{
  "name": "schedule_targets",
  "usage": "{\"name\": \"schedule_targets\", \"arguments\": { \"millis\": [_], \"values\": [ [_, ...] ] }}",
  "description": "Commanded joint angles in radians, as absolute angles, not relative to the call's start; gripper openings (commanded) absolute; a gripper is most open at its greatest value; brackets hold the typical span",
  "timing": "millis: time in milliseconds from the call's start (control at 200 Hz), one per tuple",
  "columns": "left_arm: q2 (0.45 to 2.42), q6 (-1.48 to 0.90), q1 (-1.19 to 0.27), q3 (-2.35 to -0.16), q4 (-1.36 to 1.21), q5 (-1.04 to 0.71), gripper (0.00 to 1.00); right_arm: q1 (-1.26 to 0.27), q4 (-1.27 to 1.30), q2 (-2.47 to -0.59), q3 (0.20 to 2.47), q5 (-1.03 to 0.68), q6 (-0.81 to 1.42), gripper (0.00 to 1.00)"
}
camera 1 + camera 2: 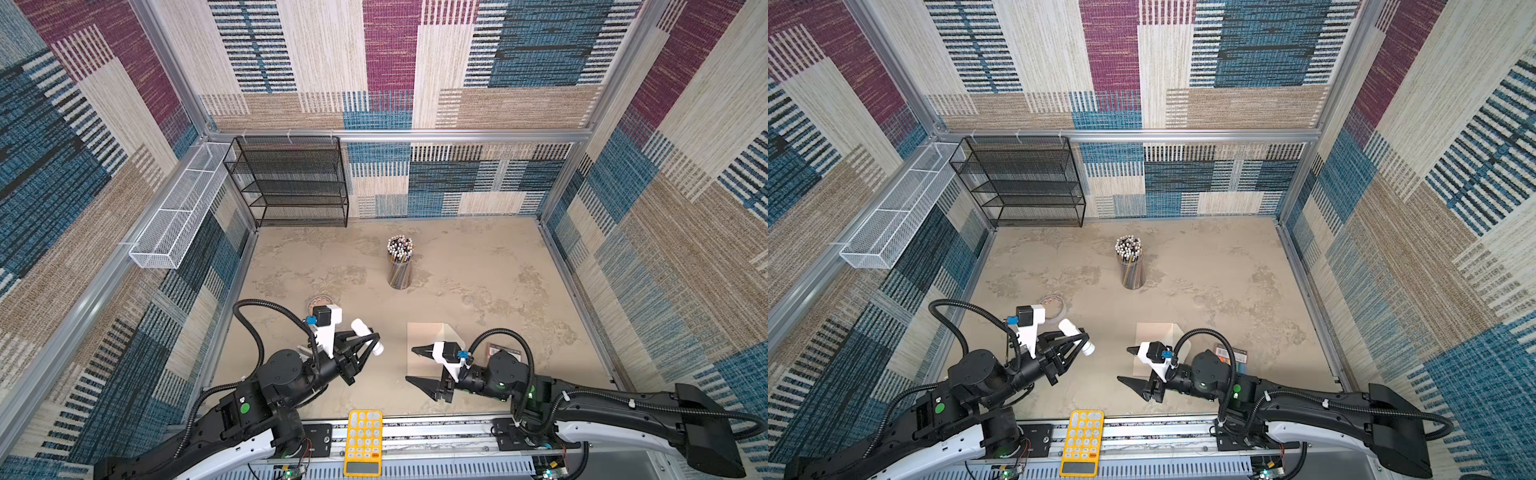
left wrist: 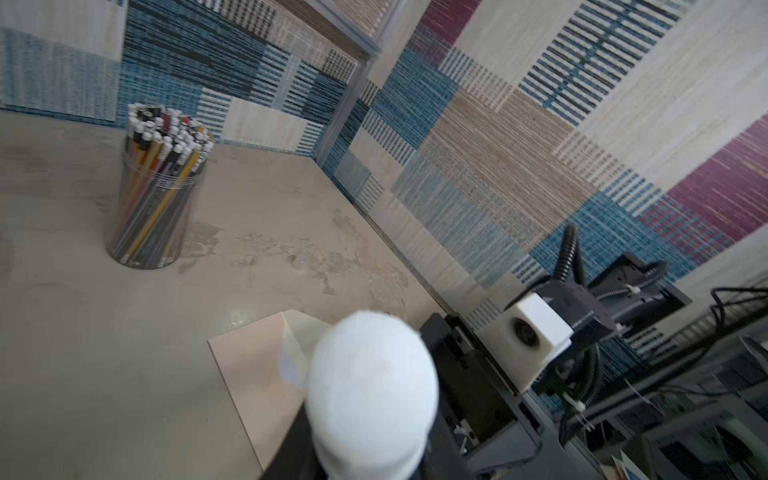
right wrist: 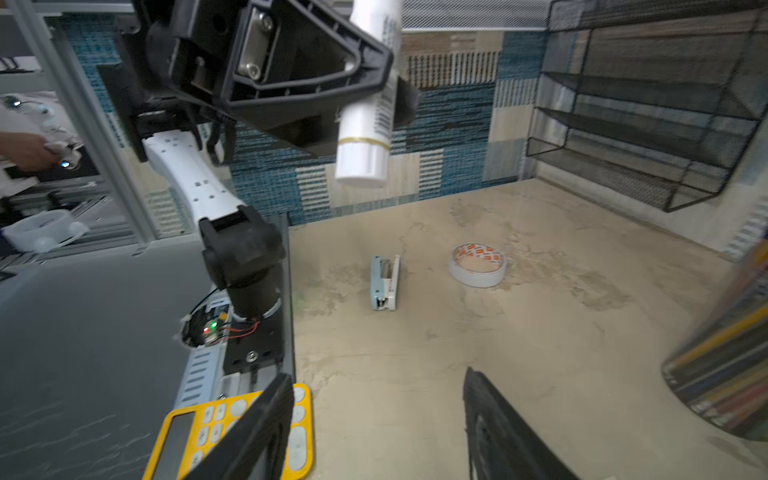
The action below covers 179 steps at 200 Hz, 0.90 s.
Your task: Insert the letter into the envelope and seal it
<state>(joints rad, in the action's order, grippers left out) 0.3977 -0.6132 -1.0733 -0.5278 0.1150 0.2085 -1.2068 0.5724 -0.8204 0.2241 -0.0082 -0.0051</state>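
Top views, lower centre: glue stick (image 1: 360,327) clamped in left gripper (image 1: 374,337); right gripper (image 1: 410,364) spread, empty, over open-flapped envelope (image 1: 424,334). Likely sealing step; next, glue flap.

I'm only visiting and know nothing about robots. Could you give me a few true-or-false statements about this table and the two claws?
1. The left gripper holds a white tube. True.
2. The right gripper is clamped on the envelope. False: its jaws stand open and hold nothing.
3. The pencil cup has tipped over. False: it stands upright.
4. A yellow calculator lies at the front edge of the table. True.
5. The tape roll is stacked on the calculator. False: it lies on the table, apart from it.
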Motion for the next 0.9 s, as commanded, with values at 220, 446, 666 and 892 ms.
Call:
{"name": "schedule_targets", "arguments": {
  "millis": [220,446,666,892],
  "values": [
    [0.547,-0.825,-1.071,-0.581,-0.043,0.352,0.02,-1.225,1.142,-0.935,0.167,0.193,-0.094,0.73],
    [0.679,-0.928,-1.066,-0.598,-0.180,0.295,0.03,-1.230,1.235,-1.064,0.243,0.196,-0.131,0.78],
    [0.735,-0.996,-1.065,-0.619,-0.205,0.245,0.03,-1.230,1.249,-1.152,0.307,0.208,-0.162,0.74],
    [0.757,-1.034,-1.064,-0.628,-0.205,0.208,0.02,-1.230,1.240,-1.218,0.357,0.231,-0.193,0.65]
  ]
}}
